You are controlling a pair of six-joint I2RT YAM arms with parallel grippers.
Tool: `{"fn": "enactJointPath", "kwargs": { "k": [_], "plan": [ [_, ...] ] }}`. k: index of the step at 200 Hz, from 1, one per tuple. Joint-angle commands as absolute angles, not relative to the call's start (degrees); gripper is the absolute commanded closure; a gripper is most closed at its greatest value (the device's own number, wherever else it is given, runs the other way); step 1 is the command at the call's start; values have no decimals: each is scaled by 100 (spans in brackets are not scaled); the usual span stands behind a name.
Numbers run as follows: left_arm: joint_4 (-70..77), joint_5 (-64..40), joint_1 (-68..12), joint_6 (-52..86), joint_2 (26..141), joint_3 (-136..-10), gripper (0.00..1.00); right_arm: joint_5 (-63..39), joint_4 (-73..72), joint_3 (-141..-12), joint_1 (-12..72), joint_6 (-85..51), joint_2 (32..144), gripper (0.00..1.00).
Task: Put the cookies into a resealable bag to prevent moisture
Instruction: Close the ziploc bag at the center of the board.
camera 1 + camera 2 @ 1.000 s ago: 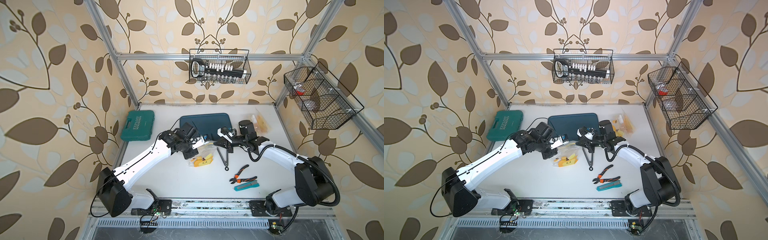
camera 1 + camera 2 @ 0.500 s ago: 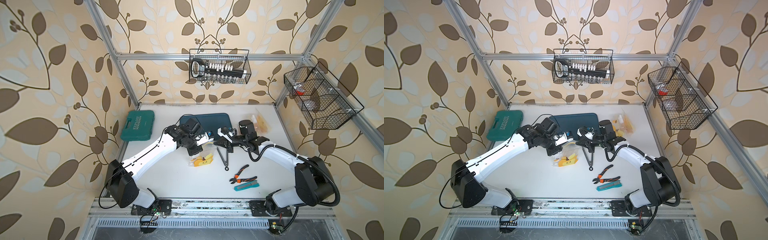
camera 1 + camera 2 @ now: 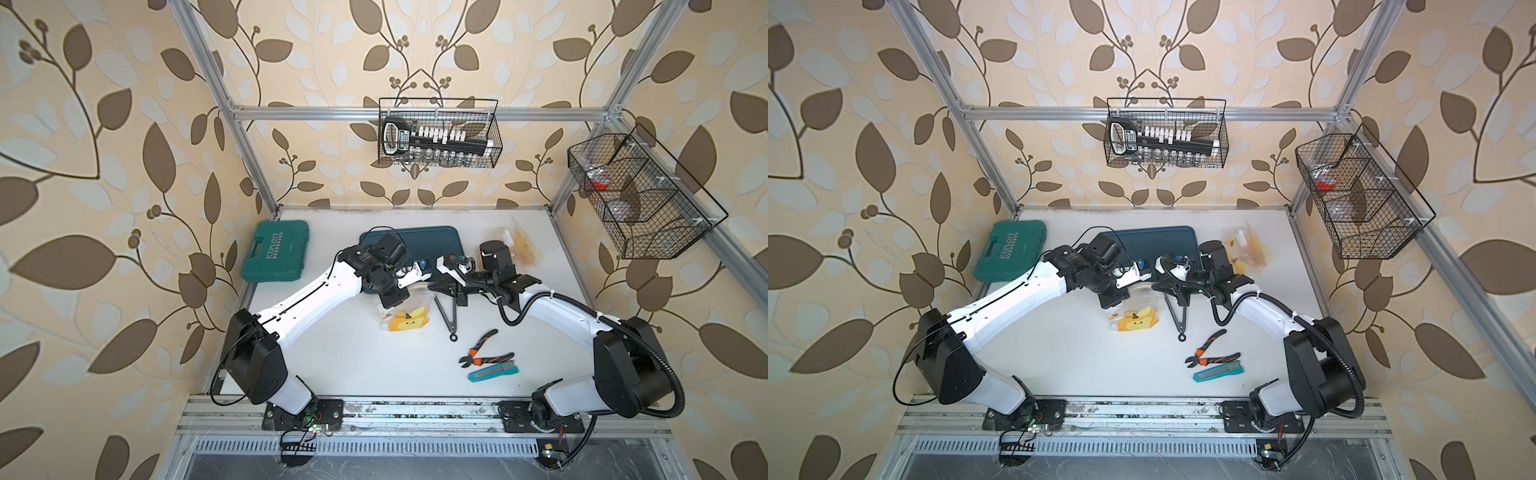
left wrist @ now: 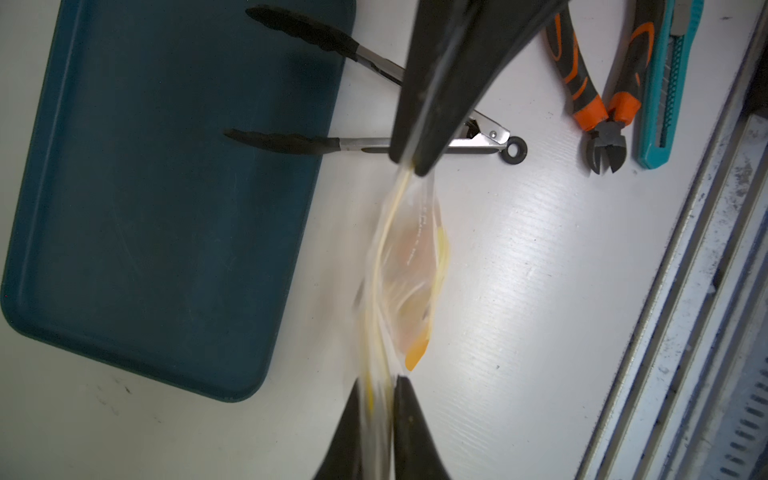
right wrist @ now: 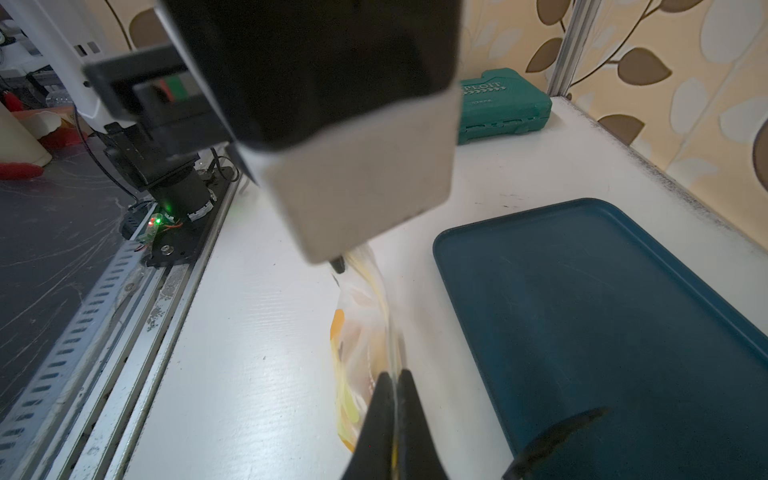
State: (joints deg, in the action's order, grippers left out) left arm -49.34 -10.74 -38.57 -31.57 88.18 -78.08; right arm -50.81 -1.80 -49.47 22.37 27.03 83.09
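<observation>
Clear duck-print resealable bag [image 4: 409, 266] held over white bench [image 3: 353, 353]
Right claw clamps its top edge, left claw is slightly open around it; blurred orange shapes [image 4: 417, 351] inside may be cookies or print.

The white table [image 3: 332, 365] bears a green tool case [image 3: 276, 257] at its back-left corner, a blue tray [image 3: 432, 245] mid-back, tongs [image 3: 446, 313] centrally, and cutters [image 3: 484, 353] beside a utility knife [image 3: 493, 371] front-right.

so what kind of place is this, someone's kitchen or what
Probably a staged robot test cell, not a home: an aluminium frame lined with leaf wallpaper boxes in the white table, and the left arm and right arm are mounted on a rail along its front.
</observation>
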Motion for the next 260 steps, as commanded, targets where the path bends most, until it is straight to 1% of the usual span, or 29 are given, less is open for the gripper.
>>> {"fn": "enactJointPath", "kwargs": {
  "k": [1, 17, 22, 27, 37, 59, 63, 67, 76, 92, 98, 103, 111, 116, 136, 143, 149, 163, 170, 180, 187, 195, 203, 220, 225, 233, 242, 248, 260],
  "plan": [
    [-4871, -1319, -3868, -3139, 8863, -8114, 100, -5221, -245, -4878, 2236, 2713, 8218, 100],
    [-4889, -1407, -3885, -3128, 8921, -8198, 100, -5221, -255, -4867, 2234, 2710, 8213, 100],
    [-4868, -1381, -3887, -3106, 8932, -8209, 87, -5220, -255, -4870, 2240, 2712, 8210, 100],
    [-4830, -1361, -3886, -3094, 8933, -8208, 83, -5216, -255, -4866, 2237, 2713, 8209, 100],
    [-4821, -1401, -3885, -3123, 8944, -8208, 100, -5221, -255, -4866, 2233, 2709, 8201, 100],
    [-4825, -1368, -3896, -3104, 9031, -8269, 100, -5223, -249, -4869, 2237, 2699, 8200, 100],
    [-4825, -1327, -3899, -3076, 9050, -8286, 88, -5227, -248, -4855, 2238, 2703, 8201, 100],
    [-4810, -1283, -3899, -3057, 9059, -8289, 85, -5228, -263, -4852, 2236, 2706, 8194, 100],
    [-4811, -1292, -3899, -3088, 9079, -8297, 100, -5222, -264, -4858, 2238, 2703, 8192, 100],
    [-4810, -1305, -3915, -3076, 9117, -8360, 100, -5238, -263, -4859, 2233, 2706, 8183, 100],
    [-4796, -1287, -3912, -3068, 9123, -8372, 86, -5231, -261, -4852, 2237, 2704, 8183, 100],
    [-4760, -1254, -3914, -3054, 9130, -8371, 82, -5231, -264, -4852, 2240, 2704, 8183, 100],
    [-4745, -1225, -3925, -3065, 9151, -8389, 90, -5234, -264, -4852, 2233, 2699, 8175, 100],
    [-4761, -1223, -3927, -3079, 9160, -8413, 100, -5235, -264, -4852, 2234, 2705, 8174, 100],
    [-4842, -1202, -3920, -3116, 9249, -8522, 100, -5226, -271, -4850, 2240, 2700, 8170, 100],
    [-4851, -1160, -3921, -3115, 9272, -8558, 88, -5231, -268, -4851, 2233, 2703, 8165, 100],
    [-4844, -1138, -3924, -3113, 9281, -8571, 85, -5231, -271, -4846, 2233, 2699, 8163, 100],
    [-4858, -1207, -3925, -3175, 9301, -8602, 100, -5237, -280, -4842, 2236, 2701, 8148, 100],
    [-4869, -1275, -3926, -3186, 9311, -8634, 100, -5234, -274, -4838, 2233, 2690, 8156, 100],
    [-4894, -1358, -3936, -3192, 9333, -8672, 81, -5236, -281, -4842, 2235, 2690, 8157, 100],
    [-4880, -1413, -3930, -3190, 9342, -8682, 79, -5241, -293, -4838, 2235, 2694, 8158, 100],
    [-4853, -1469, -3934, -3206, 9347, -8676, 85, -5238, -291, -4838, 2239, 2690, 8156, 100],
    [-4856, -1555, -3934, -3235, 9347, -8691, 100, -5243, -291, -4843, 2240, 2693, 8157, 100],
    [-4884, -1724, -3930, -3276, 9393, -8749, 100, -5246, -292, -4843, 2241, 2688, 8150, 100],
    [-4878, -1743, -3930, -3258, 9404, -8762, 88, -5247, -290, -4845, 2238, 2685, 8155, 100],
    [-4840, -1753, -3936, -3235, 9416, -8764, 82, -5263, -290, -4851, 2245, 2681, 8161, 100],
    [-4824, -1821, -3937, -3255, 9419, -8778, 88, -5266, -290, -4853, 2250, 2684, 8162, 100],
    [-4825, -1856, -3943, -3266, 9432, -8794, 100, -5268, -290, -4855, 2248, 2687, 8166, 100],
    [-4860, -1948, -3940, -3287, 9468, -8849, 100, -5265, -276, -4853, 2246, 2684, 8170, 100]
  ]
}}
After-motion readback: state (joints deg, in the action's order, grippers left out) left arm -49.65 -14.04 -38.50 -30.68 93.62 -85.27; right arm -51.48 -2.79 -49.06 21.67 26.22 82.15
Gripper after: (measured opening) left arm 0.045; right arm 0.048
